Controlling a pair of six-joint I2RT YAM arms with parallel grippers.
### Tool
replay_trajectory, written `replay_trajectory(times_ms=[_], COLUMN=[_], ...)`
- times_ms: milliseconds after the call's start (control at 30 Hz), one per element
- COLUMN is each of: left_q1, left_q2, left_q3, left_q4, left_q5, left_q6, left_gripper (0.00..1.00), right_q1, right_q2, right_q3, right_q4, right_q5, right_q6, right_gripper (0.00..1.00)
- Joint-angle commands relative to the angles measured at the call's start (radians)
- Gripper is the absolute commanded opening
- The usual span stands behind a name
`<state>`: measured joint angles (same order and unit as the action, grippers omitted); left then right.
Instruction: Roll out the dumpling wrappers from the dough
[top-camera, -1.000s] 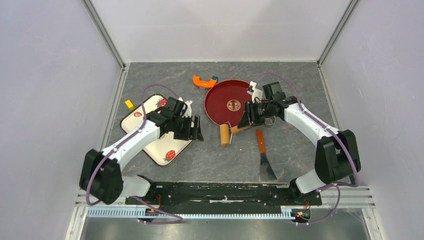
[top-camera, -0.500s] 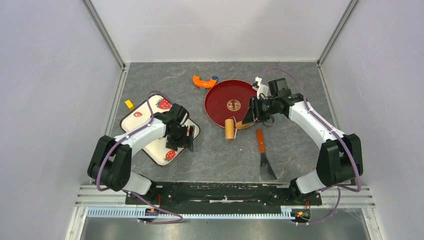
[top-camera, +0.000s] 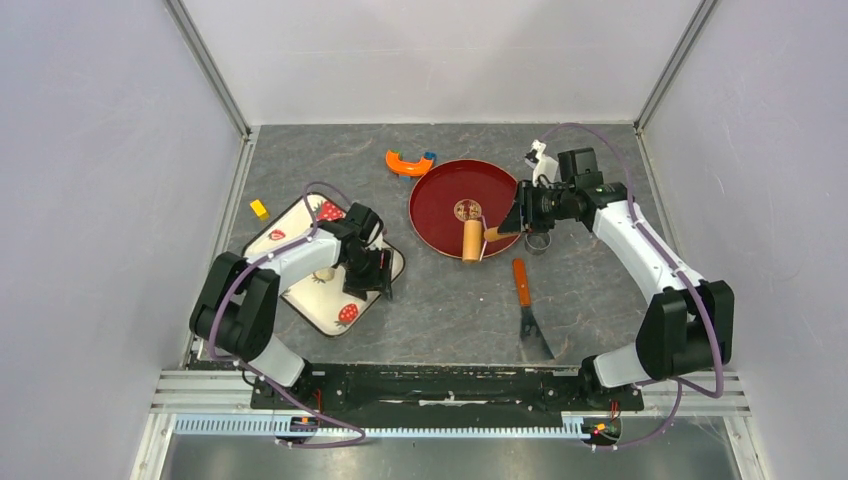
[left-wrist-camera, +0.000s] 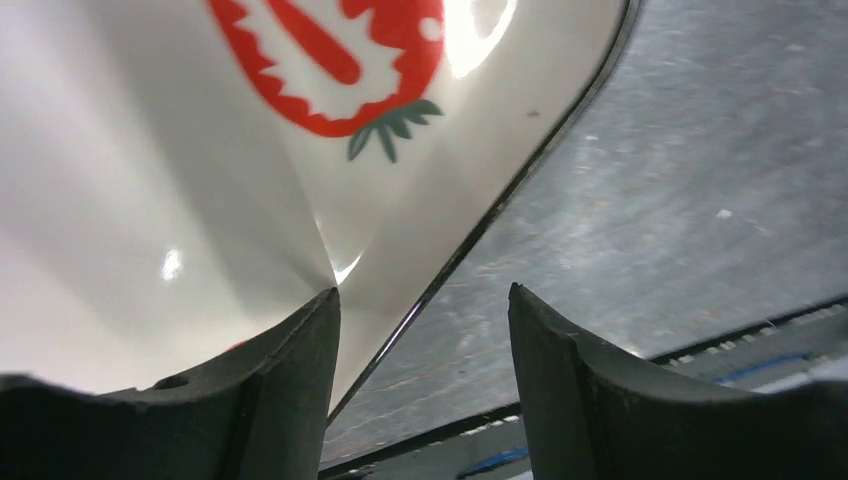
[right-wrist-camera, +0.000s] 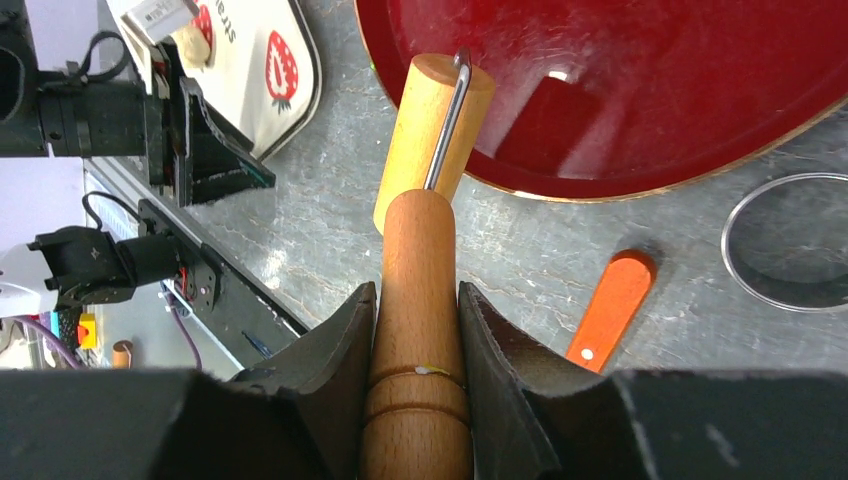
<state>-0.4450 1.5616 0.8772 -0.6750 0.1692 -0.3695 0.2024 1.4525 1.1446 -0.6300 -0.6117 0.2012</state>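
The right gripper (right-wrist-camera: 417, 296) is clamped on the handle of the wooden roller (right-wrist-camera: 430, 130). The roller's drum sits over the near rim of the red plate (right-wrist-camera: 700, 90). An orange-handled scraper (top-camera: 524, 300) and a clear ring (top-camera: 538, 243) lie on the table just beside it. The left gripper (left-wrist-camera: 420, 296) has its fingers apart, straddling the edge of the strawberry tray (left-wrist-camera: 120, 150) and holding nothing. The dough (top-camera: 323, 274), a small pale lump, lies on that tray near the left gripper, well apart from the roller.
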Motion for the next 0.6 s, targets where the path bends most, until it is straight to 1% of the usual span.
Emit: replay_trajectory(times_ms=[0,67,267,367,567], left_q1=[-0.05,-0.076,-0.145,-0.181,-0.21], left_q2=[0.075,0.096,0.145,0.165,0.25], left_q3=[-0.009,-0.002,0.028,0.068,0.156], left_q4=[0.089,0.103,0.14,0.155,0.215], left_q5=[0.2,0.227,0.285,0.295,0.352], left_q6=[-0.065,-0.093,-0.195,-0.232,-0.311], left_gripper=[0.64,0.58,0.45,0.44,0.42], right_q1=[-0.029,-0.042,-0.073,-0.082,-0.097], right_q2=[-0.05,-0.052,-0.058,-0.06,-0.065], right_q3=[0.065,0.067,0.069,0.066,0.066], right_q4=[0.025,0.024,0.023,0.023,0.02], right_q5=[-0.008,-0.008,-0.014,-0.014,-0.009], right_q6=[0.005,0.004,0.001,0.001,-0.004], right_gripper=[0.0,0.0,0.0,0.0,0.0])
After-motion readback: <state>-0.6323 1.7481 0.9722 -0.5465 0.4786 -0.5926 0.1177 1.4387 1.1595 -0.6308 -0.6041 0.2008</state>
